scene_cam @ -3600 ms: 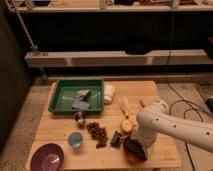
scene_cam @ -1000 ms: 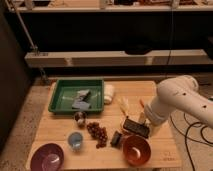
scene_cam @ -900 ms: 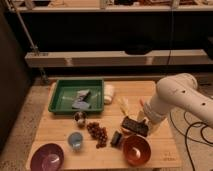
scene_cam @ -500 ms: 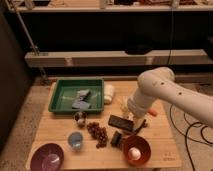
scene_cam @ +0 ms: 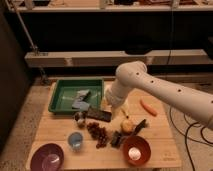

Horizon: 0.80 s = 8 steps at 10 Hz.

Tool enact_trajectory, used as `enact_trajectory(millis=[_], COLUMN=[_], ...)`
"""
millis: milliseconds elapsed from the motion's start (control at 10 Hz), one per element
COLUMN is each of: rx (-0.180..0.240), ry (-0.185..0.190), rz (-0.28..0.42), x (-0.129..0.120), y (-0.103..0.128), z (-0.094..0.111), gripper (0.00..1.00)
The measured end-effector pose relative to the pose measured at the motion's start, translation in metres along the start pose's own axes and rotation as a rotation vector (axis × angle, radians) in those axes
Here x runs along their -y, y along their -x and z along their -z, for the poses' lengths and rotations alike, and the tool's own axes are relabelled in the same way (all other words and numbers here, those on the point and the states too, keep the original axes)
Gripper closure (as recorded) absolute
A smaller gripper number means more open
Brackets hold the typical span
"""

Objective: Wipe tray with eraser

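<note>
At the far left, on the front corner of the wooden table (scene_cam: 52,130), you have a purple bowl (scene_cam: 47,157). A small blue cup (scene_cam: 75,141) stands just to its right. Behind them, at the table's back left, lies the green tray (scene_cam: 65,97), with some blue-grey flat pieces (scene_cam: 81,100) lying in its right half. Just in front of the tray's near rim sits a small round object (scene_cam: 80,118) that you cannot identify from here.

Next comes the eraser (scene_cam: 97,115), a dark block lying roughly level. It is outside the tray, just off the tray's front right corner and well above the table. A cluster of dark red fruit (scene_cam: 97,132) lies in front of it.

Your gripper (scene_cam: 109,114) is at the eraser's right end, jaws clamped together on the eraser. The white arm (scene_cam: 150,85) rises from it and runs off to the right edge.

Right of the eraser you see a yellowish fruit (scene_cam: 127,125), with a black chunky object (scene_cam: 117,139) in front of it and a second dark piece (scene_cam: 141,124) touching its right side. An orange-brown bowl (scene_cam: 136,150) stands at the front edge. An orange carrot-like piece (scene_cam: 148,107) lies alone under the arm. Cables (scene_cam: 192,132) trail on the floor beyond the table's right side.
</note>
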Motion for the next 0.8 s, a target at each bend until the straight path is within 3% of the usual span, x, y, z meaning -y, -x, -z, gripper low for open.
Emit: enact_trajectory(millis=[200, 300, 800], rx=[0.053, 0.072, 0.088], ry=[-0.061, -0.071, -0.085], rz=[-0.004, -0.007, -0.014], x=[0.035, 0.043, 0.05], y=[-0.017, -0.024, -0.032], z=[-0.018, -0.026, -0.032], gripper=[1.0, 1.0, 1.0])
